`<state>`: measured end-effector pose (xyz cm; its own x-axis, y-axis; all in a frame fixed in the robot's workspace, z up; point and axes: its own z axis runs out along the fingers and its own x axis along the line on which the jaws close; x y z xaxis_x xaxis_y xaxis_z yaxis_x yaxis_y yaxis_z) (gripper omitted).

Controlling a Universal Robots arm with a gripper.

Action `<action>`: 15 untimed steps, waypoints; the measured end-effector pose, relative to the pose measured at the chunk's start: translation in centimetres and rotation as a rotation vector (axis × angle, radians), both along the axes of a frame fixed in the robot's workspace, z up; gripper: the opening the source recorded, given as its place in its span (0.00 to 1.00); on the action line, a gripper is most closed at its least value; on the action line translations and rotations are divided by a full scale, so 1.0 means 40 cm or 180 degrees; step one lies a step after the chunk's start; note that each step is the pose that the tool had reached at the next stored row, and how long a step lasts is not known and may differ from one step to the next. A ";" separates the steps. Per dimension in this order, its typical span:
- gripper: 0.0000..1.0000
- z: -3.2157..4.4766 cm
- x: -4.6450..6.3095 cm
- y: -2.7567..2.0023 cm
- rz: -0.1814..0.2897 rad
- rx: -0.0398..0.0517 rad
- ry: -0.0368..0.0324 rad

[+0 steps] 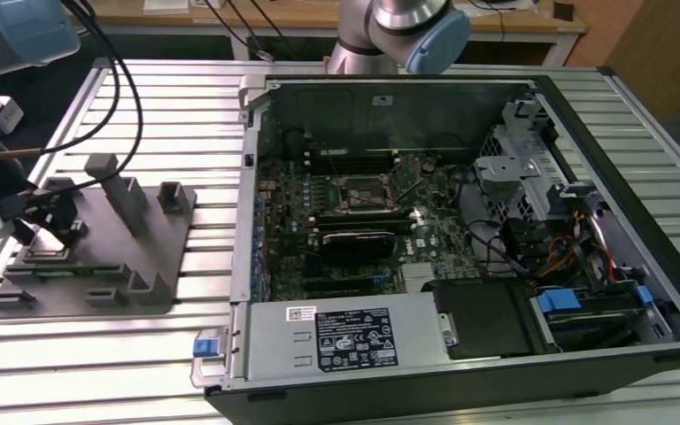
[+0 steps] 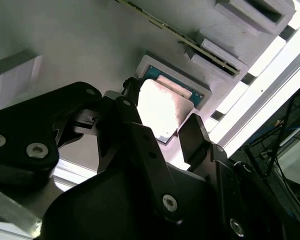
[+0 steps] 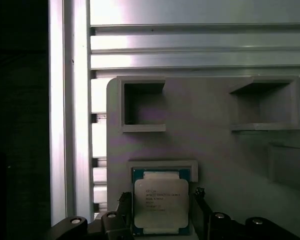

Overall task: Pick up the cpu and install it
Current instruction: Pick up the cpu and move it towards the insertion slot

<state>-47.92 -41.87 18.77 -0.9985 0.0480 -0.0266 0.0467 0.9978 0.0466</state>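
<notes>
i see the gripper (image 1: 52, 221) in the lower part of the exterior view's left, low over the grey holder (image 1: 151, 257) that lies on the slatted table (image 1: 163, 115). the open pc case (image 1: 623, 177) is well apart from it, toward the exterior view's right, with the socket (image 1: 364, 195) on the board near the middle of the frame.

in both wrist views the cpu (image 3: 161, 202) (image 2: 162, 107) lies flat in its square recess in the holder (image 3: 215, 150), silver top up. the two black fingers (image 3: 124, 201) (image 2: 195, 135) are spread, one on each side of the cpu, so the cpu is between them. they are just beside its edges, but i cannot tell if the pads touch it. the cpu is not lifted; it sits in the recess. two other pockets (image 3: 142, 105) of the holder are near it.
</notes>
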 end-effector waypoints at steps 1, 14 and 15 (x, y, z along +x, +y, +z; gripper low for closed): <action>0.59 -0.001 0.000 0.000 0.0000 0.0000 0.0000; 0.59 -0.011 0.000 0.003 0.0008 0.0000 0.0000; 0.59 -0.011 0.000 0.004 0.0015 0.0000 0.0000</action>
<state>-47.91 -41.71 18.34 -0.9987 0.0433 -0.0266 0.0420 0.9980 0.0466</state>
